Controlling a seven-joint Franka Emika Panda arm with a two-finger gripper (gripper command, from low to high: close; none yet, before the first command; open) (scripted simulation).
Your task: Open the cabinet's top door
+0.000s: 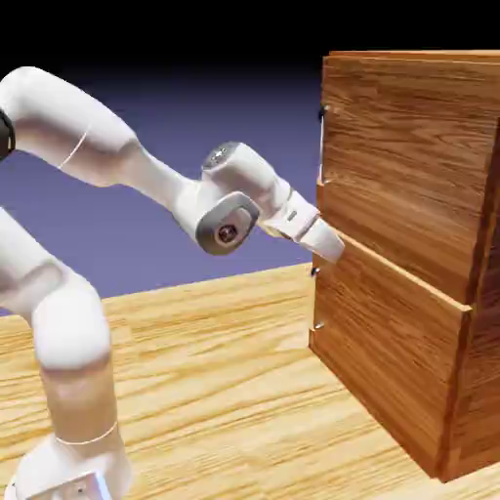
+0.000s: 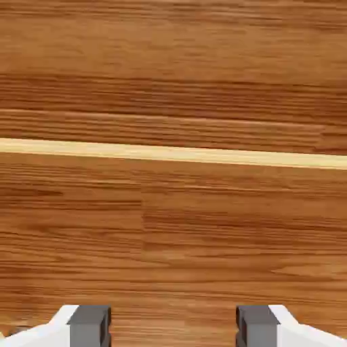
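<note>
Only the exterior view shows the top door's handle (image 1: 322,146) (silver, upright)

Place: we see a simulated robot lab
Arm: our white robot arm (image 1: 227,200)
Counter: our pale wood top (image 1: 215,361)
Backdrop: plain blue-violet, rendered
</note>
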